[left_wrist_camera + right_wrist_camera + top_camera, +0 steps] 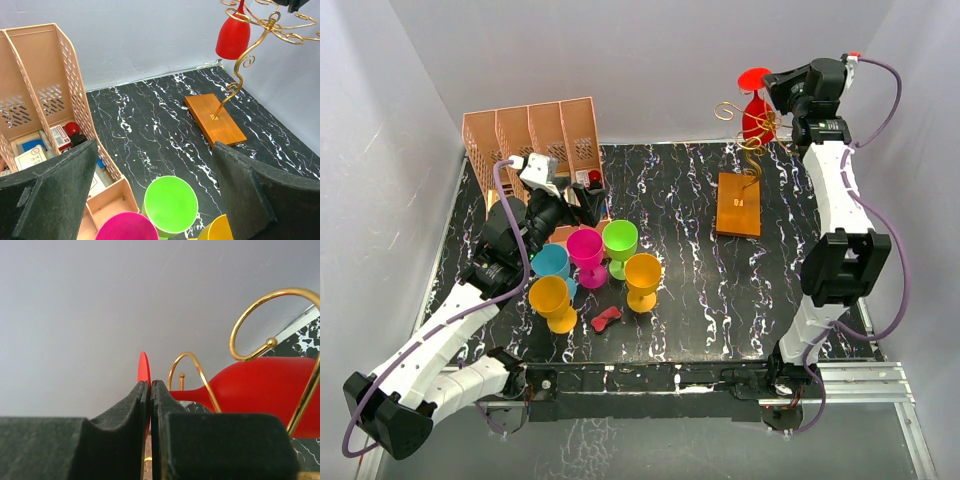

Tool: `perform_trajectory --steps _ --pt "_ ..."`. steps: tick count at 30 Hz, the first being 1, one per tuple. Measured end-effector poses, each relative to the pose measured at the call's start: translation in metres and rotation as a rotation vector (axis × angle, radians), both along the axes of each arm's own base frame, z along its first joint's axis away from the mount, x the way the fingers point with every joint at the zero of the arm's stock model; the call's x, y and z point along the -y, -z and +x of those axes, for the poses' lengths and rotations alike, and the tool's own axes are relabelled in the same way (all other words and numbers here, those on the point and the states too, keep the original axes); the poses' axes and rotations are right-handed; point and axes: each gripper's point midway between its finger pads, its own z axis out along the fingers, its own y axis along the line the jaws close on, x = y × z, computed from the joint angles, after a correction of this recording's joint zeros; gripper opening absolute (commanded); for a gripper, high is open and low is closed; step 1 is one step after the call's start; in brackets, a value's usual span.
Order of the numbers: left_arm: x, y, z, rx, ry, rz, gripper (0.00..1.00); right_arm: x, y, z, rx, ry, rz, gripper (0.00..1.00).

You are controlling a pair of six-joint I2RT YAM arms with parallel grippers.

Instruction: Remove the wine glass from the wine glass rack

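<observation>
- One red glass hangs bowl-down on the single gold rack, near the far right corner.
- The right gripper has its jaws pinching the glass's foot disc, so the step in hand appears to be the grasp.
- The next move likely calls for sliding the foot out along the wire arm without tipping the rack.
- The left gripper is empty, jaws spread, over the left side.
- Five cups stand below it.
- One organiser stands in the far left corner.

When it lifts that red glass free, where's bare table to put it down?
The marble tabletop is bare between the wooden base and the green cup, right down to the near edge. It is crowded at left, with the coloured cups and pink organiser.
</observation>
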Motion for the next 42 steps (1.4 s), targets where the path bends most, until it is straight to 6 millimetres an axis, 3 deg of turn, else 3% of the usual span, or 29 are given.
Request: perform_trajectory --steps 7,13,18,27,31,37,42 --pt "0.001 0.002 0.001 -0.004 0.002 0.003 0.95 -0.012 -0.017 -0.03 0.02 -0.056 0.013 0.08" --pt "0.001 0.002 0.001 -0.006 0.005 0.004 0.95 -0.027 -0.025 -0.035 0.044 -0.137 0.043 0.08" --pt "0.002 0.003 0.001 -0.006 0.01 0.004 0.95 -0.04 -0.026 -0.028 0.059 -0.214 0.074 0.08" --pt "0.004 0.004 0.001 -0.01 0.015 0.007 0.95 -0.071 -0.01 -0.003 0.042 -0.348 0.091 0.08" --pt "0.005 0.006 0.001 -0.014 0.018 0.009 0.95 -0.1 -0.022 -0.01 0.068 -0.429 0.086 0.08" --pt "0.006 0.011 0.004 -0.026 0.019 0.018 0.95 -0.161 -0.046 -0.032 0.144 -0.582 0.076 0.08" --pt "0.008 0.014 0.006 -0.035 0.021 0.022 0.95 -0.208 -0.048 -0.069 0.158 -0.691 0.063 0.08"
